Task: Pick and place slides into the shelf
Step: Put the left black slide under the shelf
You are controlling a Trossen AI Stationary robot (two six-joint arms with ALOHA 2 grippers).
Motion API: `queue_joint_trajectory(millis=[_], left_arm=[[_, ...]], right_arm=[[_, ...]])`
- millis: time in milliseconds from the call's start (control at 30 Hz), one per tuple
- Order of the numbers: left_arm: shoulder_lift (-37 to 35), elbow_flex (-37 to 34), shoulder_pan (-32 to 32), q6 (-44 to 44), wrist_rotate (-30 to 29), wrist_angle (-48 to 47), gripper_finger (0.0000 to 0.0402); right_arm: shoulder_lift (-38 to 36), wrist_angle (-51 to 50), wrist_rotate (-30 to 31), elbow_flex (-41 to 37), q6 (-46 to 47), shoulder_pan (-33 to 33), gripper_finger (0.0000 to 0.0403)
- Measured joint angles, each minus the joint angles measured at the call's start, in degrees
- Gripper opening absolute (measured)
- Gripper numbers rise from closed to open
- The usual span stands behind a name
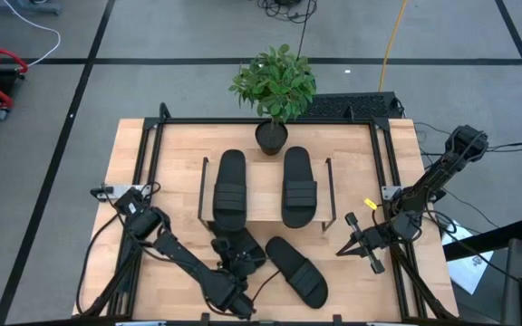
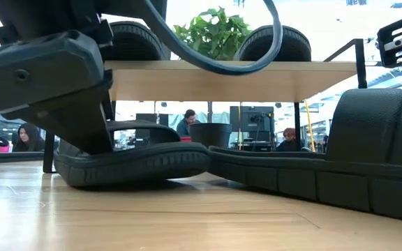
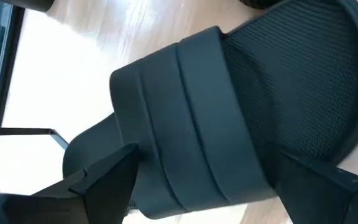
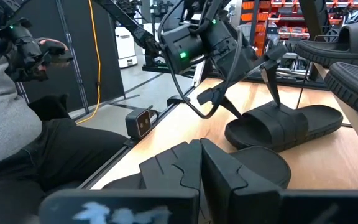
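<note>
Two black slides [image 1: 229, 186] [image 1: 299, 186] lie side by side on the shelf's light wood top board [image 1: 263, 195]. Two more lie on the table in front of it. My left gripper [image 1: 240, 256] is down over the left one [image 1: 236, 243], with a finger on each side of its ribbed strap [image 3: 191, 112]. The other slide [image 1: 295, 269] lies slantwise just to its right, sole down. My right gripper [image 1: 344, 237] hovers shut and empty at the table's right, pointing toward the slides. My left gripper holds the slide across its middle, one finger [image 3: 104, 180] at the sole's edge beside the strap [image 3: 135, 134], the other [image 3: 316, 180] at the opposite side. The fingers slant down from the near side and lie across the slide. Its sole [image 2: 131, 174] rests on the table.
A potted plant [image 1: 272, 136] stands behind the shelf at the table's far edge. The shelf's black wire side frames [image 1: 203, 190] [image 1: 331, 190] flank the board. A black frame [image 1: 152, 172] rims the table. A seated person [image 4: 17, 124] is near the table's edge; others sit in the room behind.
</note>
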Motion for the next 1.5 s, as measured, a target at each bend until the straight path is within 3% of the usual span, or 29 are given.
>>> queue_joint_trajectory(millis=[300,400,500,700,767,1000,1133,1500], left_arm=[[0.0,0.0,1.6,-1.4,-3.1,-0.9,0.0351],[0.0,0.0,2.0,-1.4,-3.4,-0.6,0.0329],[0.0,-0.5,2.2,-2.5,-3.6,-0.4,0.0267],[-0.1,-0.7,2.4,-1.5,-0.2,2.0,0.0066],[-0.1,-0.7,2.4,-0.1,0.9,2.9,0.0020],[-0.1,0.4,-1.4,4.0,0.1,2.9,0.0005],[-0.1,1.9,-4.8,10.5,-3.7,3.0,0.0003],[0.0,4.0,-8.1,14.3,-11.7,-5.8,0.0001]], right_arm=[[0.0,0.0,0.0,0.0,0.0,0.0,0.0000],[0.0,0.0,0.0,0.0,0.0,0.0,0.0000],[0.0,0.0,0.0,0.0,0.0,0.0,0.0000],[0.0,0.0,0.0,0.0,0.0,0.0,0.0000],[0.0,0.0,0.0,0.0,0.0,0.0,0.0000],[0.0,0.0,-0.1,0.0,0.7,0.0,0.0000],[0.0,0.0,-0.1,0.0,0.7,0.0,0.0000],[0.0,0.0,-0.1,0.0,0.7,0.0,0.0000]])
